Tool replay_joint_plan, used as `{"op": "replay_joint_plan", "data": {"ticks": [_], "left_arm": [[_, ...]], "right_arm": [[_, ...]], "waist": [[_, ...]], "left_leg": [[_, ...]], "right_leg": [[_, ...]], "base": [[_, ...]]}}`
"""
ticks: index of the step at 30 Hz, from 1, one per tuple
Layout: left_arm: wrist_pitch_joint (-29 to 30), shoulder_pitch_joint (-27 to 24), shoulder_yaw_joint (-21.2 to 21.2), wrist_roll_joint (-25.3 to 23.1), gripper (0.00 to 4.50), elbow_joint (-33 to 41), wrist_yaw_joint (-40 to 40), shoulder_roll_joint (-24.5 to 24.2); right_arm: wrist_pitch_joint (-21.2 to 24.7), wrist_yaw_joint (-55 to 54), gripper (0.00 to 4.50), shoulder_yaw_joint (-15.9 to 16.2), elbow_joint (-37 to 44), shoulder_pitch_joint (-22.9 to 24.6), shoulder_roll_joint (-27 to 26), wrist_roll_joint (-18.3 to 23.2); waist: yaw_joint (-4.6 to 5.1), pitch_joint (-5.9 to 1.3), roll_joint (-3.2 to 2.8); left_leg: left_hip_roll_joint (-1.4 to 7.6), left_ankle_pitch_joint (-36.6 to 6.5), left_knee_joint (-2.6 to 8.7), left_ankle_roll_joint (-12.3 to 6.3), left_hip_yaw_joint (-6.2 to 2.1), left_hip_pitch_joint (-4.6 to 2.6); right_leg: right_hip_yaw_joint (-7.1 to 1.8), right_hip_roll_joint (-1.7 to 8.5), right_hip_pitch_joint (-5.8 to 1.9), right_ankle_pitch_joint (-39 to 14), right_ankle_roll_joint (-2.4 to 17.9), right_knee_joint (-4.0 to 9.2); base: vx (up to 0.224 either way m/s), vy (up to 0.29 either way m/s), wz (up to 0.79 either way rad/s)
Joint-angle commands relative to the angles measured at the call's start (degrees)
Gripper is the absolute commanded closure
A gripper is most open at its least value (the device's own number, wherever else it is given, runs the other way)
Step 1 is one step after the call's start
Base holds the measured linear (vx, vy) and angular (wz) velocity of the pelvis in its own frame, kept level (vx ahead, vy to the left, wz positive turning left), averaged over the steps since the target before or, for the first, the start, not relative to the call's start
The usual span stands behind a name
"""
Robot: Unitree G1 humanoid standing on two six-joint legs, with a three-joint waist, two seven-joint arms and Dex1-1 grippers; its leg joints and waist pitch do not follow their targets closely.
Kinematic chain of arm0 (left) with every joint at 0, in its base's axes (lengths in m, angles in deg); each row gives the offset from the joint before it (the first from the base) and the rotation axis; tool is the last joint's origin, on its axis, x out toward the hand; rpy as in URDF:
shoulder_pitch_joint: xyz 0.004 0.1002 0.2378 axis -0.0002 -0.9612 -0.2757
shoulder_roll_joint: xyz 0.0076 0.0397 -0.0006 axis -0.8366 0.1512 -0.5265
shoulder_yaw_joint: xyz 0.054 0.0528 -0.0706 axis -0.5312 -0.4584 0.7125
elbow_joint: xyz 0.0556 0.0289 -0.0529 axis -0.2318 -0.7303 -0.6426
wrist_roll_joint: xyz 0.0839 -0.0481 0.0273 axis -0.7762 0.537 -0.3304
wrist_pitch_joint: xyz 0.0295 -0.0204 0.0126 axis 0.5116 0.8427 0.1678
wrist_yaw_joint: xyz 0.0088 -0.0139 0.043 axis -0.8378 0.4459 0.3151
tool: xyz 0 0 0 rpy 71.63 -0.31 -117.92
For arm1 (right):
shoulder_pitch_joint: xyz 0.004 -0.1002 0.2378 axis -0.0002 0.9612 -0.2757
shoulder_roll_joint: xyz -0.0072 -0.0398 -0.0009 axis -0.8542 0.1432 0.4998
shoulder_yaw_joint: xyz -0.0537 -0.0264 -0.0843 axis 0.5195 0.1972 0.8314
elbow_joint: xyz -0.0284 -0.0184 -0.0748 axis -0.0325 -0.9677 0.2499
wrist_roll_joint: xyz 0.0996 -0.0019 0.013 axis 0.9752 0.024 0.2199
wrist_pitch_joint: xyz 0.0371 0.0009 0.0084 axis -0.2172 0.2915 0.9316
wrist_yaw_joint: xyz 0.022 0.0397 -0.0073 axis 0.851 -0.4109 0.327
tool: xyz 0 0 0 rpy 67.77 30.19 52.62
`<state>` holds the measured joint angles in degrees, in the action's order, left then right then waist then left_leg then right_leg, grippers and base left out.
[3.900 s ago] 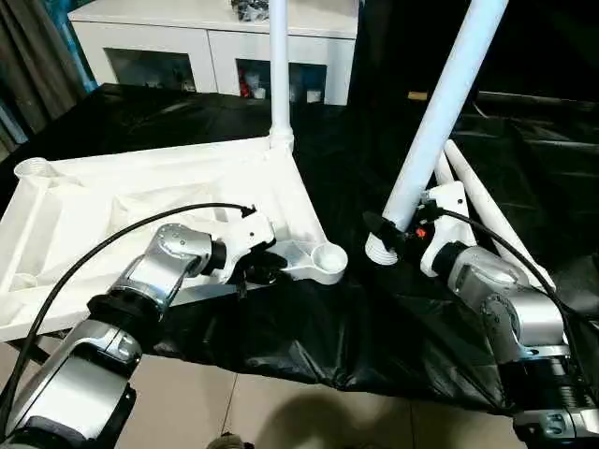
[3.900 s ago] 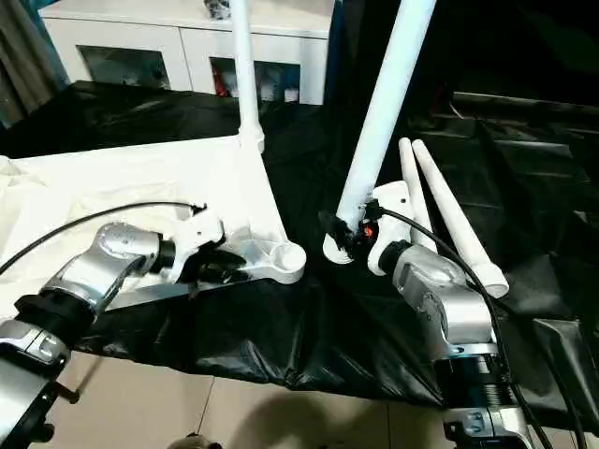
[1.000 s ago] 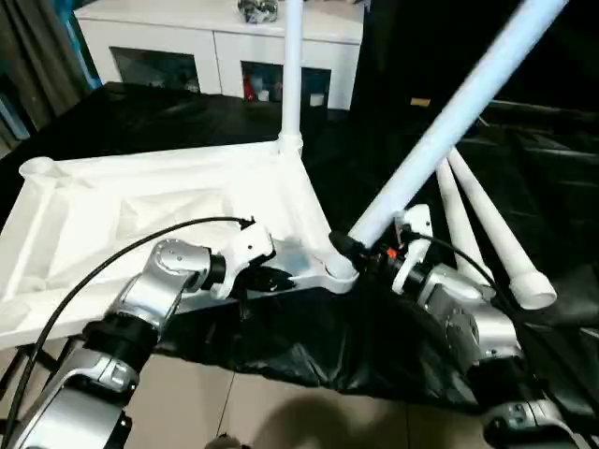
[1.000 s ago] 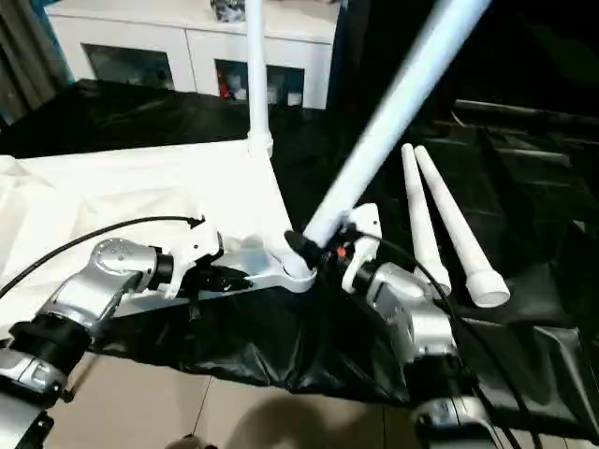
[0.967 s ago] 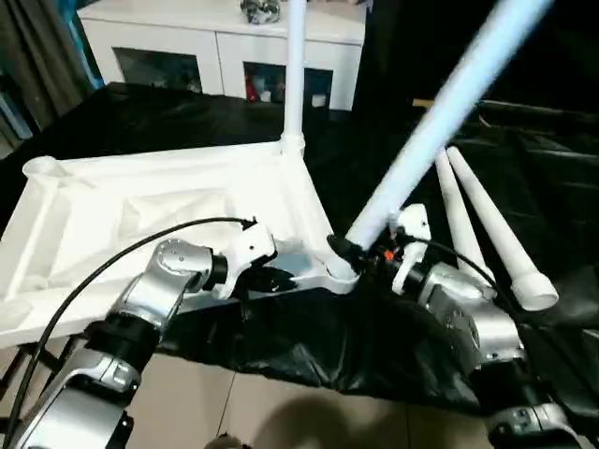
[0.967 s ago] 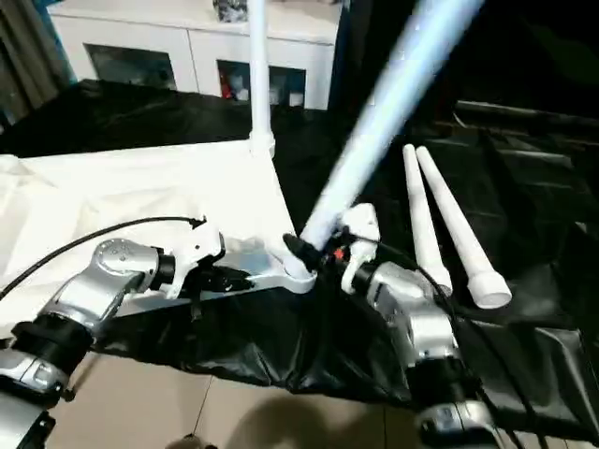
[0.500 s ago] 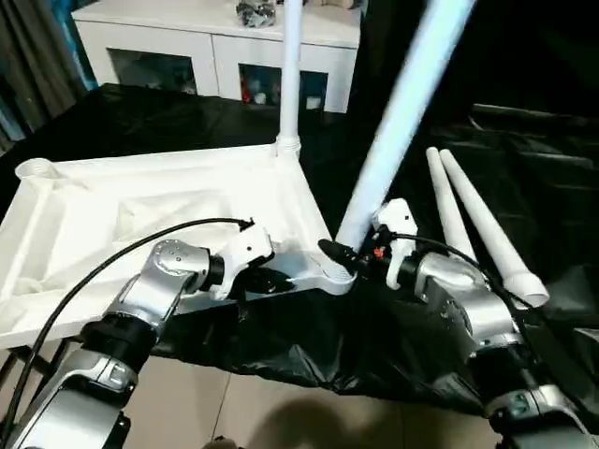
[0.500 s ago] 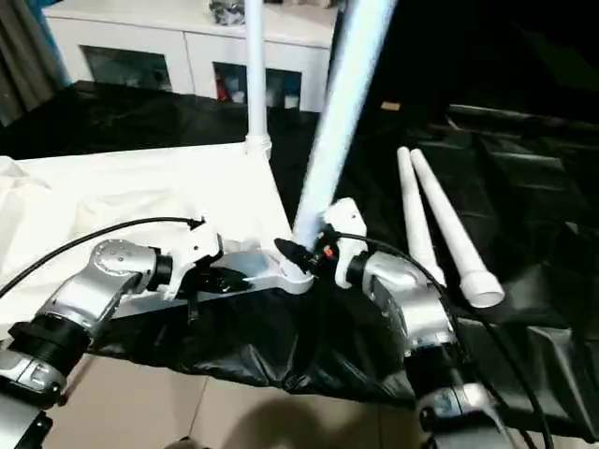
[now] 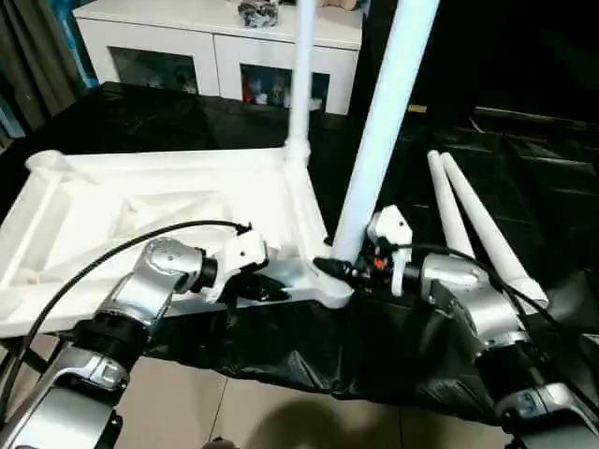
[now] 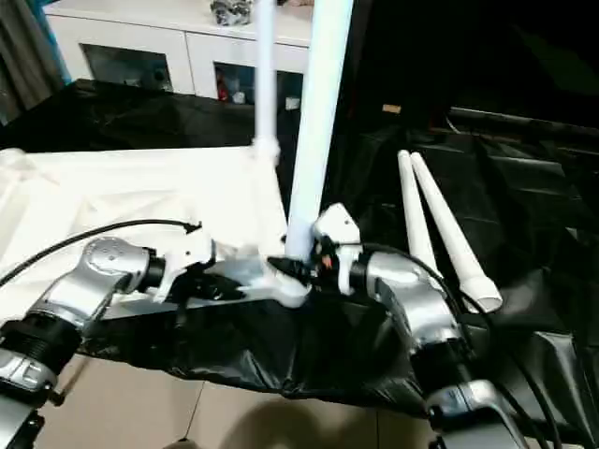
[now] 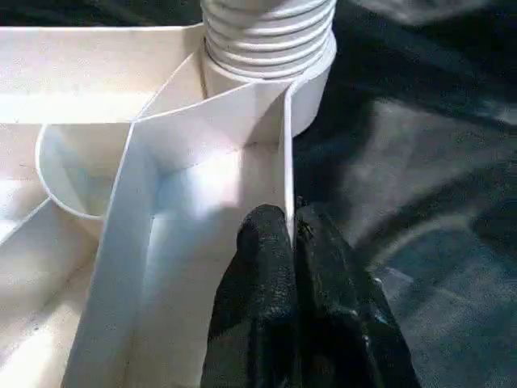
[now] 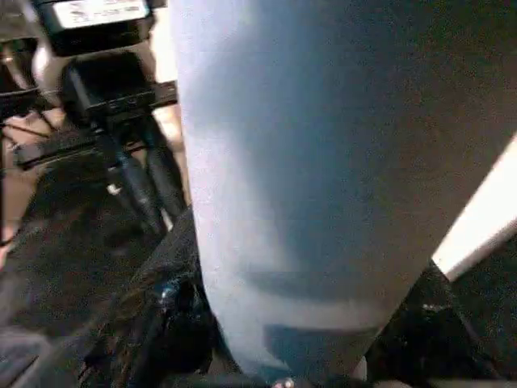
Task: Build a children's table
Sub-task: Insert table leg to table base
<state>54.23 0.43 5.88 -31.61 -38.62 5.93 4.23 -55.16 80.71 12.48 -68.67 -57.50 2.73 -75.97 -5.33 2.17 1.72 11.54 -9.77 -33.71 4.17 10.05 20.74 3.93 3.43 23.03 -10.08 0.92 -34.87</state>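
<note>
The children's table top (image 9: 150,210) is lying underside up on the black-covered tabletop (image 9: 440,122), one leg (image 9: 301,75) already standing in its far corner socket. The right gripper (image 9: 329,267) is gripping a second leg (image 9: 384,122) with closed fingers near its lower end, holding it nearly upright over the near corner socket (image 11: 266,89); the left wrist view is showing the leg's threaded end sitting in that socket's mouth. The left gripper (image 11: 292,242) is pinching a thin rib of the top between closed fingers (image 11: 258,259), bracing that corner.

The main risk, as I judge it, is cross-threading: the leg is looking slightly tilted, and turning it before it is square could jam it. The rib being pinched is thin, so twisting force could pull the top free of the left fingers and let it slide on the slick black sheet, whose near edge is hanging over the floor.

Two spare legs (image 9: 468,224) are lying on the sheet just beyond the right arm, where a wide elbow swing could knock them. A white cabinet (image 9: 215,47) is standing behind, well clear
</note>
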Motion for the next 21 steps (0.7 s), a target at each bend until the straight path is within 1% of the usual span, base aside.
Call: {"op": "replay_joint_plan", "data": {"ticks": [1,4,5,6,8,9,10,11,12,13,14,15,16,17,18,19,20,21], "left_arm": [[-1.4,2.1,-0.9,1.6,4.5,1.9,-2.5,0.8],[-1.1,2.4,-1.0,0.9,4.5,1.3,-2.1,0.8],[-1.1,2.4,-1.0,0.9,4.5,1.3,-2.1,0.8],[-0.8,3.1,-0.8,-0.2,4.5,0.1,0.4,1.3],[-0.7,3.5,-0.7,-0.7,4.5,-0.5,1.7,1.6],[-0.5,3.7,-0.4,-1.0,4.5,-1.0,2.8,2.0],[0.2,4.2,0.4,-1.7,4.5,-1.6,6.1,3.1],[0.2,4.2,0.4,-1.7,4.5,-1.6,6.1,3.1],[3.6,4.8,1.7,-2.0,4.5,-1.7,10.3,4.6],[4.8,4.9,2.0,-2.1,4.5,-1.5,11.4,5.1],[5.4,4.9,2.2,-2.1,4.5,-1.4,12.0,5.4],[7.1,4.9,2.6,-1.7,4.5,-0.6,12.9,6.1],[9.4,4.8,3.0,-1.6,4.5,0.8,14.1,7.0],[9.4,4.8,3.0,-1.6,4.5,0.8,14.1,7.0],[10.5,4.7,3.0,-1.7,4.5,1.6,14.9,7.5],[12.2,4.5,3.0,-1.9,4.5,2.9,16.0,8.3],[14.4,4.3,3.0,-2.4,4.5,4.5,18.1,9.4],[16.9,4.2,2.9,-3.5,4.5,6.0,21.2,11.2]], "right_arm": [[1.7,2.9,2.59,4.7,-2.7,3.0,-0.1,-1.8],[1.0,3.8,2.59,5.0,-2.2,3.2,-0.1,-2.0],[1.0,3.8,2.59,5.0,-2.2,3.2,-0.1,-2.0],[0.8,3.0,2.59,4.5,-2.6,2.9,-0.5,-2.1],[0.5,2.5,2.59,4.2,-2.9,2.8,-0.8,-2.1],[0.1,1.9,2.59,3.7,-3.3,2.7,-1.2,-2.0],[-0.2,-1.3,2.59,2.0,-5.5,1.8,-2.4,-2.0],[-0.2,-1.3,2.59,2.0,-5.5,1.8,-2.4,-2.0],[-1.7,-7.4,2.59,0.3,-9.5,0.0,-3.6,-3.8],[-2.0,-9.5,2.59,-0.2,-10.7,-0.7,-4.0,-4.3],[-2.2,-10.7,2.59,-0.6,-11.5,-1.0,-4.2,-4.6],[-1.8,-14.5,2.59,-1.8,-13.3,-2.1,-5.0,-4.9],[-0.8,-19.0,2.59,-3.4,-15.8,-3.6,-6.2,-5.0],[-0.8,-19.0,2.59,-3.4,-15.8,-3.6,-6.2,-5.0],[-0.2,-20.9,2.59,-4.1,-16.9,-4.3,-6.8,-4.9],[0.6,-23.9,2.59,-5.0,-18.9,-5.4,-7.6,-4.8],[1.6,-27.7,2.59,-5.9,-21.5,-6.8,-8.5,-4.7],[2.2,-32.2,2.59,-6.8,-24.6,-8.3,-9.7,-4.8]], "waist": [[-0.12,-2.64,-0.53],[-0.15,-2.62,-0.8],[-0.15,-2.62,-0.8],[-0.14,-2.61,-0.7],[-0.15,-2.36,-0.7],[-0.18,-2.15,-0.73],[-0.24,-2.08,-0.85],[-0.17,-1.95,-0.84],[-0.14,-1.9,-0.85],[0.14,-1.75,-0.88],[0.33,-1.7,-0.78],[0.45,-1.67,-0.94],[0.91,-1.74,-1.0],[1.13,-1.87,-1.15],[1.38,-1.81,-1.87],[1.51,-1.87,-2.03],[1.82,-1.84,-2.21],[2.26,-1.74,-2.0]], "left_leg": [[2.02,-20.1,4.76,0.76,-0.86,-0.88],[2.04,-20.7,4.83,0.99,-0.92,-0.96],[2.04,-20.7,4.83,0.99,-0.92,-0.96],[2.04,-20.8,4.82,1.06,-0.92,-1.0],[2.0,-22.0,4.83,1.09,-0.89,-1.23],[1.93,-23.5,4.86,1.21,-0.96,-1.42],[1.93,-24.4,4.84,1.46,-1.06,-1.58],[1.89,-25.4,4.84,1.66,-1.13,-1.72],[1.77,-26.8,4.7,2.07,-1.45,-2.13],[1.75,-27.4,4.69,2.35,-1.46,-2.2],[1.5,-28.3,4.41,2.49,-1.69,-2.5],[1.39,-28.5,4.38,2.44,-1.79,-2.54],[1.42,-28.4,4.55,2.27,-2.01,-2.21],[1.58,-28.3,4.78,2.31,-2.17,-1.97],[1.82,-29.4,5.3,2.0,-2.37,-1.67],[2.08,-30.2,5.4,2.16,-2.47,-1.97],[2.16,-31.3,5.62,2.49,-2.71,-1.86],[2.07,-32.5,5.57,2.71,-2.64,-2.09]], "right_leg": [[-2.95,4.92,-2.15,-21.6,8.9,5.13],[-2.94,4.89,-2.1,-21.5,9.2,5.11],[-2.94,4.89,-2.1,-21.5,9.2,5.11],[-2.93,4.88,-2.04,-21.4,9.4,5.1],[-2.91,4.86,-1.79,-23.6,9.1,5.4],[-2.82,4.95,-1.66,-26.5,8.4,5.78],[-2.79,5.11,-1.56,-28.3,8.0,5.9],[-2.74,5.17,-1.41,-30.4,7.6,6.17],[-2.46,5.43,-1.22,-35.7,5.7,6.7],[-2.32,5.31,-0.99,-36.9,5.4,6.79],[-1.77,5.41,-0.89,-40.1,4.2,7.45],[-1.53,5.47,-0.95,-41.1,3.7,7.69],[-1.15,5.58,-1.4,-41.2,3.3,7.94],[-1.01,5.63,-1.76,-40.1,3.5,7.8],[-0.29,5.41,-2.32,-37.1,3.5,8.14],[-0.03,5.54,-2.32,-35.5,4.1,8.04],[0.15,5.49,-2.47,-32.9,5.1,7.77],[0.3,5.4,-2.2,-32.1,5.7,7.78]], "base": [[0.0,0.0,0.0],[0.0,0.0,0.0],[0.0,0.0,0.0],[0.0,0.0,0.0],[0.0,0.0,0.0],[0.0,0.0,0.0],[0.0,0.0,0.0],[0.0,0.0,0.0],[0.0,0.0,0.0],[0.0,0.0,0.0],[-0.053,0.006,-0.05],[0.0,0.0,0.0],[0.0,0.0,0.0],[0.0,0.0,0.0],[0.0,0.0,0.0],[0.0,0.0,0.0],[0.0,0.0,0.0],[0.0,0.0,0.0]]}}
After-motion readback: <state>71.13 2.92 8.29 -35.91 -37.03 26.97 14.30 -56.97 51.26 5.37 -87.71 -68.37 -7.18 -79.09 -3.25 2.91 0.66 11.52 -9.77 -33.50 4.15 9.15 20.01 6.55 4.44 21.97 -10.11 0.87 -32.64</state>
